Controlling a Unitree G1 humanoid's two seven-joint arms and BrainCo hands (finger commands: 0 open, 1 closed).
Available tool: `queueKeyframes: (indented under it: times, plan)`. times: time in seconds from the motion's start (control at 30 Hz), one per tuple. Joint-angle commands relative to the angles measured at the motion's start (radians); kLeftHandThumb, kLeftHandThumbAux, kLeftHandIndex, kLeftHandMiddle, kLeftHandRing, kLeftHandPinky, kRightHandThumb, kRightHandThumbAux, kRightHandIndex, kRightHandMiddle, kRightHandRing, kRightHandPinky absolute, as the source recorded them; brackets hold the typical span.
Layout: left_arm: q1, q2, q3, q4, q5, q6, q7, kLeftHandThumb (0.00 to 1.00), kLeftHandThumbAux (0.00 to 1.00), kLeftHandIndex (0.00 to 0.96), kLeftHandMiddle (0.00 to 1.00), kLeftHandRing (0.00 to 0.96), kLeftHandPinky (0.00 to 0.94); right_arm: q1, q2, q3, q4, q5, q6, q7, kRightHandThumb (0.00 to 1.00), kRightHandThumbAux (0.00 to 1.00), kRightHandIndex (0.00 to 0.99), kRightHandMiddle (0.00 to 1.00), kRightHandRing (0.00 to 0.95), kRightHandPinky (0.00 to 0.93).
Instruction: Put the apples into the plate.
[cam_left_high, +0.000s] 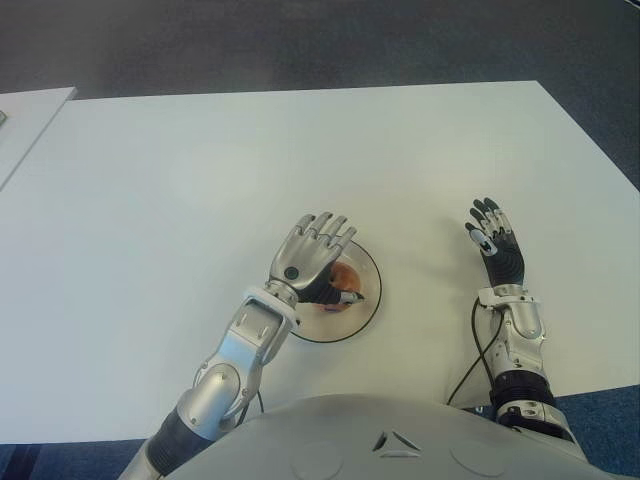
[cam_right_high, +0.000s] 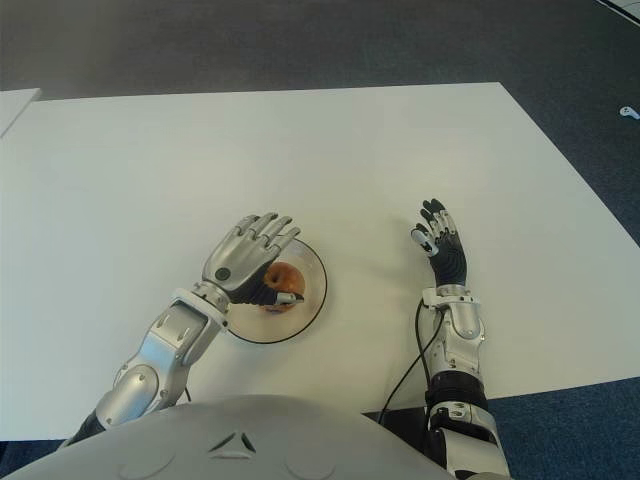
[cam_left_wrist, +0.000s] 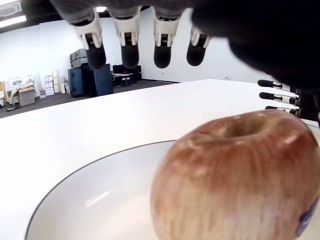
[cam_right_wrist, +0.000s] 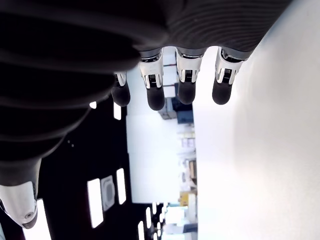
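Item: one apple (cam_left_wrist: 235, 175), red-brown with a yellowish blush, sat stem hollow up inside the plate (cam_left_high: 368, 300). A small sticker showed at its lower side in the left wrist view.

Item: one plate, white, round, with a thin dark rim line, stood on the counter (cam_left_high: 180, 180) near the robot's front edge, slightly to the robot's left of centre.

Item: left hand (cam_left_high: 315, 255), silver with dark palm, was positioned directly over the plate and apple. Its fingers (cam_left_wrist: 129, 50) were extended and spread above the fruit, clear of it, with open air visible between fingertips and apple in the left wrist view. The thumb lay close along the apple's side; contact could not be told. The hand held nothing.

Item: right hand (cam_right_high: 440, 245), dark-fingered, showed over bare counter to the right of the plate, well apart from it. Fingers were straight and relaxed, pointing away from the body, holding nothing.

Item: counter, white, broad, bare apart from the plate.

Item: dark cable (cam_right_high: 415, 350) ran along the right forearm.
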Motion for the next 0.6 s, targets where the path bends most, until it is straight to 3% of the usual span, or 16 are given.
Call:
queueKeyframes:
  times: [0.03, 0.4, 0.6]
  plan:
    - [0.001, -0.001, 0.003, -0.005, 0.003, -0.003, -0.029, 0.03, 0.273, 0.0, 0.0, 0.0, 0.0, 0.023, 0.019, 0.006, 0.034, 0.007, 0.028, 0.009, 0.285, 0.564, 0.04, 0.106, 0.036, 0.0]
    - [0.02, -0.012, 0.014, -0.006, 0.0, 0.01, 0.0, 0.022, 0.264, 0.0, 0.0, 0.0, 0.0, 0.027, 0.024, 0.007, 0.026, 0.003, 0.03, 0.003, 0.294, 0.56, 0.041, 0.106, 0.034, 0.0]
    - [0.074, -0.088, 0.041, -0.01, -0.04, 0.079, 0.063, 0.027, 0.257, 0.0, 0.0, 0.0, 0.0, 0.032, 0.025, 0.008, 0.019, 0.003, 0.032, 0.004, 0.294, 0.557, 0.036, 0.103, 0.032, 0.0]
